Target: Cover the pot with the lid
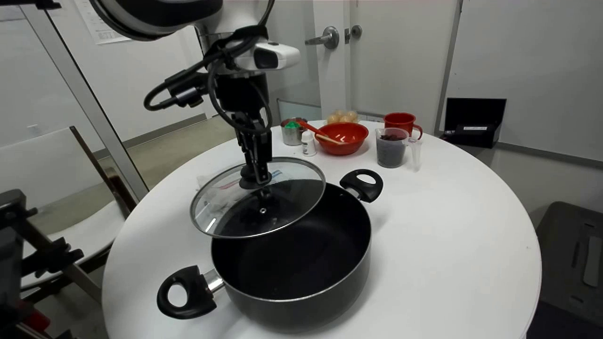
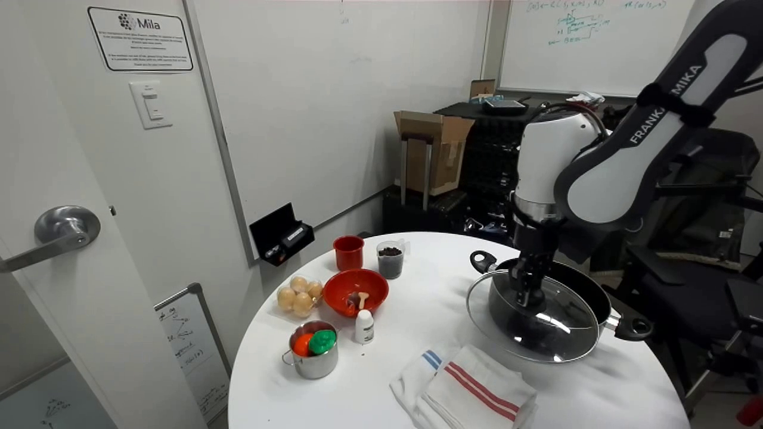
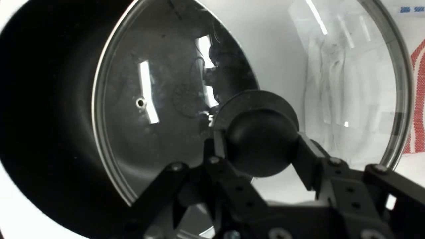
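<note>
1. The hand (image 3: 262, 147) is pinching the black knob (image 3: 260, 139) on top of the lid (image 1: 282, 202), with one side of its grip on each side of the knob.
2. The lid is up in the air, partly over the pot (image 1: 325, 308). In the wrist view, its left part is above the pot's dark inside. Its right part sticks out over the counter (image 1: 447, 226).
3. The pot's middle is not under the hand. In the wrist view, it is off to the left. In an exterior view, the towels (image 2: 477, 387) are on the side where the lid sticks out.
4. The pot is longest from its near handle (image 1: 200, 292) to its far handle (image 1: 372, 190), as an exterior view shows. The hand is to the side of that line. So I think the next move should go mostly across the line, away from the towels.
5. I can't tell if the lid's edge touches the pot. If the hand let go here, I think the lid could tip or drop in crooked. It should go over the middle first, then down.
</note>
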Action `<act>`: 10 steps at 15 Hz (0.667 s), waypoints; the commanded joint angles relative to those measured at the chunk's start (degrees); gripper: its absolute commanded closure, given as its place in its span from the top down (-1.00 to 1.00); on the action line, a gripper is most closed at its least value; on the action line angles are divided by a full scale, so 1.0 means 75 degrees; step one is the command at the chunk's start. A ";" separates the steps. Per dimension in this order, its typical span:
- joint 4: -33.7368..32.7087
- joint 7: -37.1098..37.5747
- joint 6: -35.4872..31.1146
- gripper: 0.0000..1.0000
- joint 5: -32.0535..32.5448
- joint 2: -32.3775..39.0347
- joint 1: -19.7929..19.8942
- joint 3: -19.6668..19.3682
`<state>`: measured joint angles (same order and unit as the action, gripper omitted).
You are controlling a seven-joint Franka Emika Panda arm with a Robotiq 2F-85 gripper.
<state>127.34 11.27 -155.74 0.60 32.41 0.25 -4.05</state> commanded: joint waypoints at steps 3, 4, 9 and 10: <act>0.0494 -0.0622 -0.0249 -0.49 -0.0683 -0.0499 0.0697 0.0298; 0.0497 -0.0709 -0.0189 -0.49 -0.0776 -0.0520 0.0812 0.0329; 0.0366 -0.1067 -0.0001 -0.49 -0.1114 -0.0470 0.1261 0.0423; 0.0341 -0.1093 0.0008 -0.49 -0.1146 -0.0457 0.1309 0.0409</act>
<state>129.08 5.73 -156.57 -5.47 31.22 8.18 -1.89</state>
